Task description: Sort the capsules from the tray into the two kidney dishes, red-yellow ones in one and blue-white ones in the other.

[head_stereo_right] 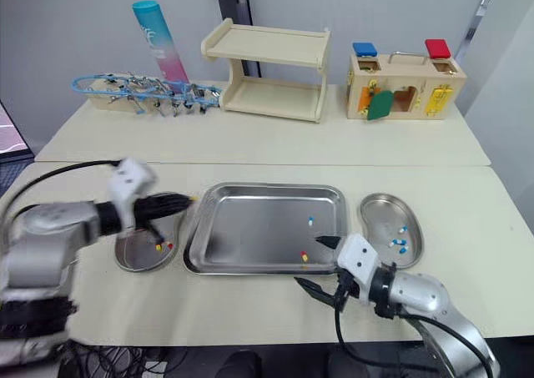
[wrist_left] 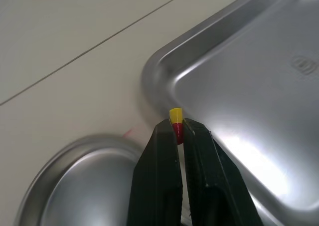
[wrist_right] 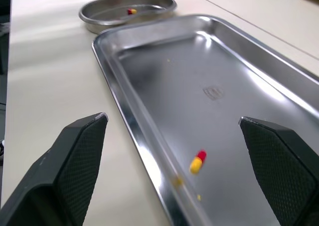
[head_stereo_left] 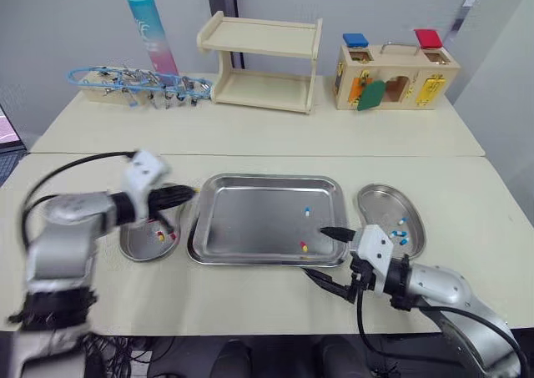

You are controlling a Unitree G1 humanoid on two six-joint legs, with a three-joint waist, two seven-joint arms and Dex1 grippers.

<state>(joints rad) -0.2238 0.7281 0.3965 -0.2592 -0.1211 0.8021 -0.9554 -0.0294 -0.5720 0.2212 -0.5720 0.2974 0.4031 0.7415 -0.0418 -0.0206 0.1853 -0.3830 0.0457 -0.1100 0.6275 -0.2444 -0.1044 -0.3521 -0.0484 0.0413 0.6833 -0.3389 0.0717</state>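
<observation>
Pinched a red-yellow capsule (wrist_left: pixel 175 120) in the left fingers (wrist_left: pixel 160 161) by the tray's (wrist_left: pixel 155 71) corner, likely for the adjacent kidney dish (wrist_left: pixel 75 186); spread empty right fingers (wrist_right: pixel 75 161) wide toward another capsule (wrist_right: pixel 197 161).

The left arm (head_stereo_left: pixel 71 219) bends at the elbow, forearm level, pointing across toward the robot's right; the left gripper (head_stereo_left: pixel 185 194) pinches a red-yellow capsule (wrist_left: pixel 176 122) at its fingertips; the right arm (head_stereo_left: pixel 442 290) lies low, forearm turned inward; the right gripper (head_stereo_left: pixel 329 258) is spread wide, holding nothing.
</observation>
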